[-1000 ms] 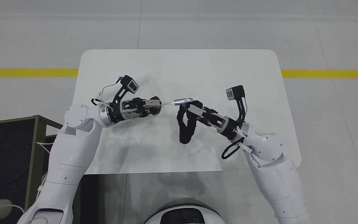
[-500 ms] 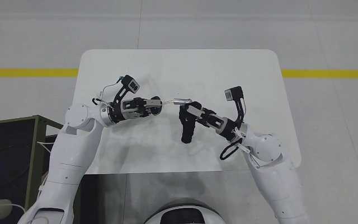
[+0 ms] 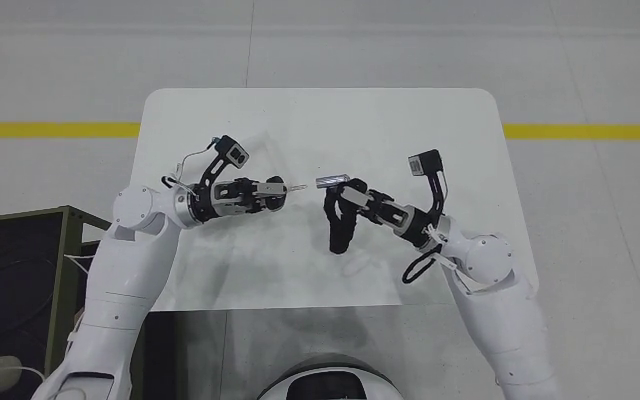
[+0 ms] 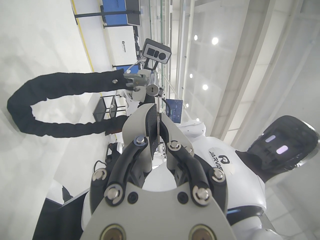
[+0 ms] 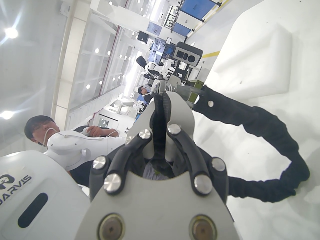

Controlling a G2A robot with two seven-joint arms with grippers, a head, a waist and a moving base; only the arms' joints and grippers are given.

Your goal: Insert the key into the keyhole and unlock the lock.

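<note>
Inspecting at approach stage; insertion not yet achieved.

Recording key pinched in left tool, pads pressed together flat on its head, blade projecting fwd. Judging this grip as chosen to leave the full blade free for entry.

Finding lock clamped in right tool, fingers shut on the black sleeve end next to the body, apparently held above the surface. Noting keyhole facing the opposite arm (judging this deliberate: presenting the opening square to the incoming blade).

Logging black sleeved cable drooping in a loop beside the right tool, both ends running back to the lock. Unable to confirm whether the loop's low part is touching the surface. Judging the loop left hanging to keep it out of the key's path.

Checking alignment via left wrist view: seeing blade edge-on, tip just beside the keyhole, approx. in line. Confirming via top view that key tip and lock body are near but apart.

Assessing remaining work: closing the gap, seating the blade, then turning to release.

Flagging risks: a slight lateral offset possibly sending the tip onto the lock face instead of into the slot. Also, w/ only a two-pad hold on each part, expecting either part to twist under push. Advising a slow, straight approach.
</note>
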